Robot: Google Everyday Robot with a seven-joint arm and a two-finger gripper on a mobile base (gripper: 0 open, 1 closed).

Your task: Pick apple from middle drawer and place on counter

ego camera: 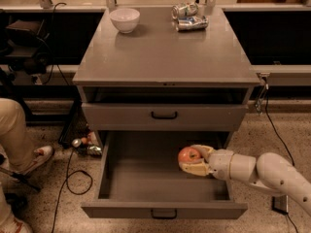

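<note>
Camera view, looking down on the front of the grey cabinet. In the pulled-out middle drawer [146, 181], toward its right side: the apple [188, 154], clamped between the two pale fingers [194, 170] of the gripper [190, 159], one finger on the far side and one on the near side. Reached in from the right over the drawer's right wall, arm low and nearly level, likely to stay clear of the closed drawer front [164, 115] above the tray's far part. Cannot tell whether the apple is resting on the drawer floor or just raised off it. Nothing else seen in the tray. Judged mid-pick: grasp made, lift perhaps begun, carry up to the counter [165, 57] not yet done. Along the counter's far edge, a white bowl [125, 19] at left, contents not visible, and two crushed cans [189, 16] at right; room in the middle and near part for setting the apple down. Left of the cabinet, a person's leg [12, 130] and loose cables [68, 174] on the floor.
</note>
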